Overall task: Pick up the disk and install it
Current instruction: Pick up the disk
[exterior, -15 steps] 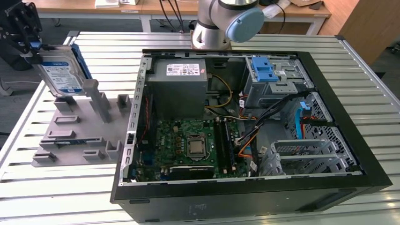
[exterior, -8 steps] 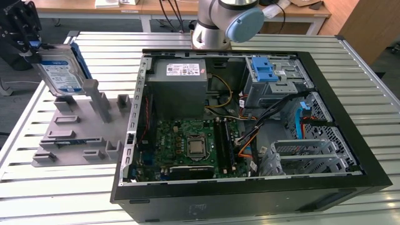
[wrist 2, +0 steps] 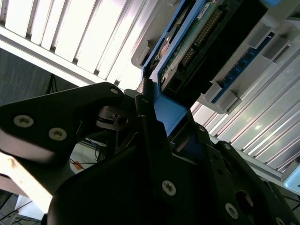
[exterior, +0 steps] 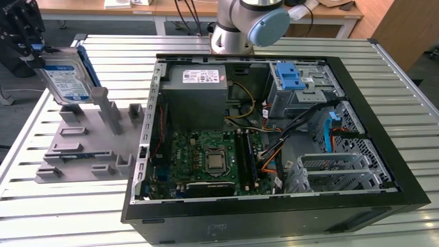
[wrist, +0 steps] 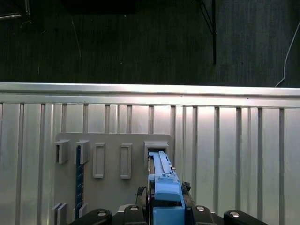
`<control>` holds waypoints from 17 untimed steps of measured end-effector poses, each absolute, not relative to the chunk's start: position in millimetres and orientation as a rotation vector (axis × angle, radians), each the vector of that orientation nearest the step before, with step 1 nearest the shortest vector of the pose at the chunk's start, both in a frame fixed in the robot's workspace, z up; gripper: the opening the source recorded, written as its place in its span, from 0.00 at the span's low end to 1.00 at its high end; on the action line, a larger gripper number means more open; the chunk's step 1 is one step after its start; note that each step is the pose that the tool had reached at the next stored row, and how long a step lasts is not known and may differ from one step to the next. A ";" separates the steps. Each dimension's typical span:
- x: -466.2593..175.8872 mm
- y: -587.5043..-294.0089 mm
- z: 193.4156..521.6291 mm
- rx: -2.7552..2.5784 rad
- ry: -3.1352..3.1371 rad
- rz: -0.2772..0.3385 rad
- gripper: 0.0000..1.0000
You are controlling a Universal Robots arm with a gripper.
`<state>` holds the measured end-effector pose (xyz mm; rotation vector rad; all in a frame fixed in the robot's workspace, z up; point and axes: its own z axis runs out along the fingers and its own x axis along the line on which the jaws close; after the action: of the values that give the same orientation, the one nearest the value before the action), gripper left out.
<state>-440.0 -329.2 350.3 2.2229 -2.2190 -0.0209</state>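
Observation:
In the exterior view the disk (exterior: 65, 77), a silver drive with a white-and-blue label in a blue carrier frame, stands almost upright at the far left. Its lower end is at a slot of the grey holder plate (exterior: 82, 149); whether it still touches the slot I cannot tell. My black gripper (exterior: 41, 50) is shut on the disk's upper end. The first wrist view looks down the blue frame (wrist: 164, 185) between my gripper (wrist: 165, 208) fingers, toward the holder plate (wrist: 112, 159). The second wrist view shows the disk's circuit-board side (wrist 2: 197, 42) with my gripper (wrist 2: 159, 119) clamped on the frame.
The open computer case (exterior: 147, 154) lies on the slatted metal table (exterior: 69, 216), on the exterior view's right of the holder. Inside are a grey power-supply box (exterior: 195, 95), a motherboard (exterior: 205, 159), a blue latch (exterior: 289, 77) and a metal drive cage (exterior: 336, 172). The arm's base (exterior: 240, 25) stands behind the case.

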 end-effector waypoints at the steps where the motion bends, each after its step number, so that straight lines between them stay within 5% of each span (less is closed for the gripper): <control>1: -440.0 -329.2 350.6 2.223 -2.219 -0.021 0.36; 17: -440.0 -329.2 356.4 2.223 -2.219 -0.021 0.36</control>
<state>-440.0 -329.2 356.4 2.2228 -2.2189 -0.0210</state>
